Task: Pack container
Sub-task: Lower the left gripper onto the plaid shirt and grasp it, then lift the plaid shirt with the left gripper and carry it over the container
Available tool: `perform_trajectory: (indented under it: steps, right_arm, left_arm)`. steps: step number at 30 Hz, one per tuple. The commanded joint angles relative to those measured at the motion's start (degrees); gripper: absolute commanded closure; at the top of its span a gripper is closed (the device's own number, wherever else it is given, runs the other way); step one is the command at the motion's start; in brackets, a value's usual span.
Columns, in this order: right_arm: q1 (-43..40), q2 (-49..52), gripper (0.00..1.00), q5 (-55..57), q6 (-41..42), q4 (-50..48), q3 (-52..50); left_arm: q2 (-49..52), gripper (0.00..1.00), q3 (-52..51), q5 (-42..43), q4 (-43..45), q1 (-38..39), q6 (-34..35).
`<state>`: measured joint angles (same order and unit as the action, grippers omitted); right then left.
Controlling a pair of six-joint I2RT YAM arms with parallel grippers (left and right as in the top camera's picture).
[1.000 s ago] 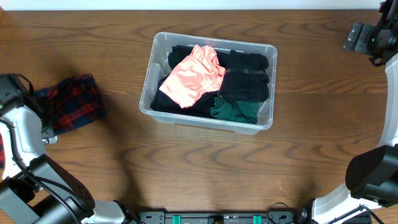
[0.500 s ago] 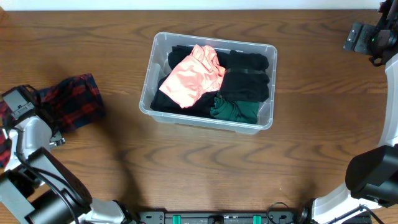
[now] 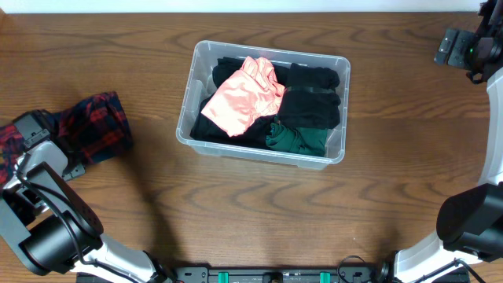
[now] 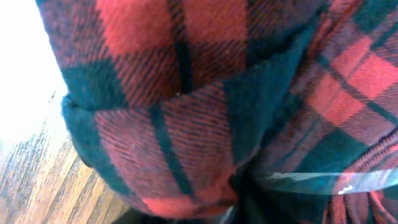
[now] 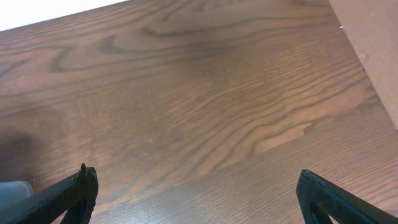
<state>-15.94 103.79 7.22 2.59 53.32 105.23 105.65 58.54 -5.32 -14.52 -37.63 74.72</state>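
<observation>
Overhead, clear container (image 3: 186, 110) holding clothes (image 3: 245, 98), plaid cloth (image 3: 98, 127) lying apart

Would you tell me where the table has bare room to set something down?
Bare wood lies between the plaid cloth and the container, along the near edge below it, and right of it toward the right gripper. Crowded: clothes cover the container's floor, and the left gripper is at the cloth.

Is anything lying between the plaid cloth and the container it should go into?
Nothing visible. Only bare table separates the plaid cloth from the near wall of the container. Clothes already fill it, a pink piece on top, but its top is open.
</observation>
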Motion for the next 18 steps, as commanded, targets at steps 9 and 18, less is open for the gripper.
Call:
perform_trajectory:
  steps: [9, 18]
  right_arm:
    - [-0.3, 0.5, 0.01, -0.2, 0.8, 0.1, -0.4]
    - [-0.3, 0.5, 0.01, -0.2, 0.8, 0.1, -0.4]
  left_arm:
    - [-3.4, 0.94, -0.5, 0.3, -1.6, -0.7, -9.8]
    - [-18.8, 0.94, -0.1, 4.5, -1.6, -0.6, -20.5]
